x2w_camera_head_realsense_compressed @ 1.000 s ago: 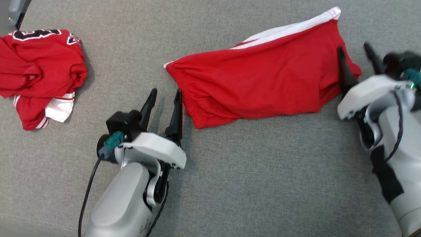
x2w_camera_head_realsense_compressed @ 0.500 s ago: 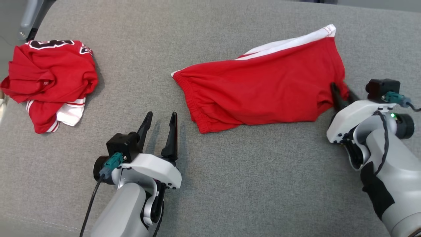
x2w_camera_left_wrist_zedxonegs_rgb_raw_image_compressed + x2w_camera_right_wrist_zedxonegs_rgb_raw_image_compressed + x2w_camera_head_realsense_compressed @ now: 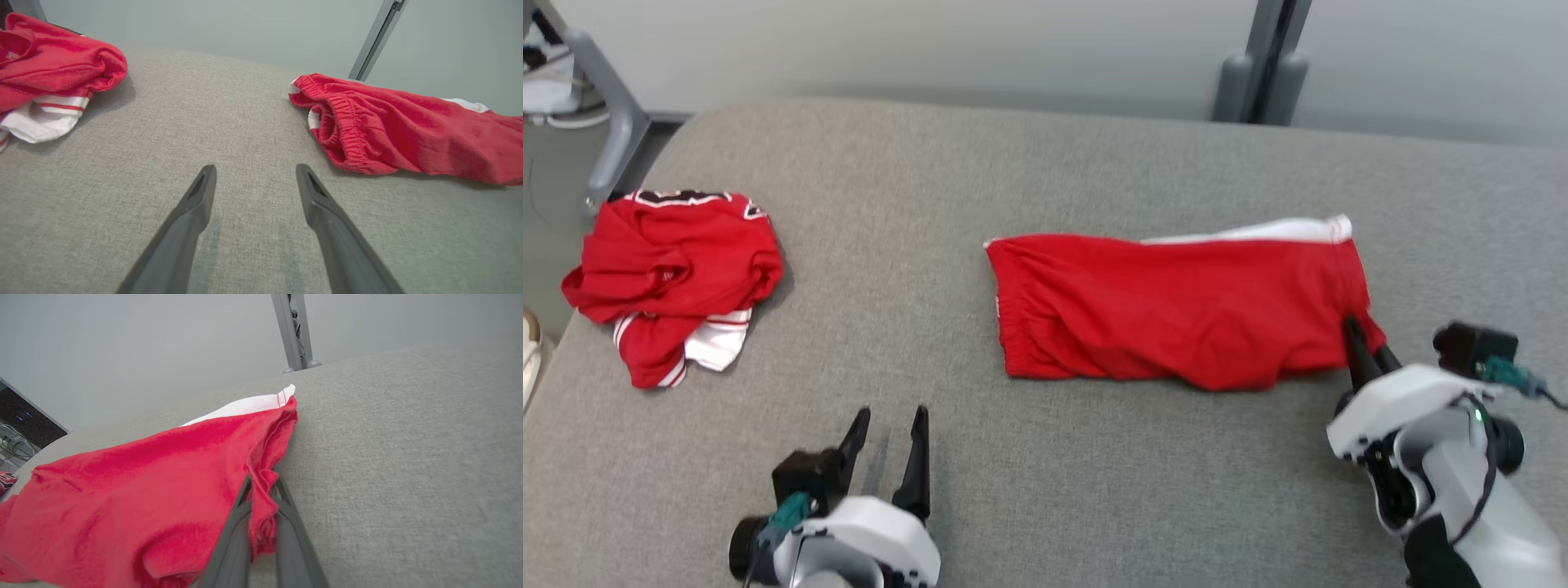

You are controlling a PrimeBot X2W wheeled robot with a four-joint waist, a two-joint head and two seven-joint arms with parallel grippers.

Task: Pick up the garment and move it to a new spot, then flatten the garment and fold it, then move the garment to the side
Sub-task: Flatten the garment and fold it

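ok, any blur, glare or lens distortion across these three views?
Head view: even, diffuse light, no glare, sharp enough; soft shadow beside the crumpled jersey. Left wrist view: wide-angle stretch, left gripper fingers loom large, faint shadows under them on the grey cushion. Right wrist view: tilted, cushion edge bowed; red shorts go soft low down by the right gripper.

— How do the arms stand?
— My left claw (image 3: 890, 415) points forward, fingers spread wide. My right claw (image 3: 1364, 347) leans inward, both fingers pinched tight on the garment (image 3: 1176, 318) at its corner.
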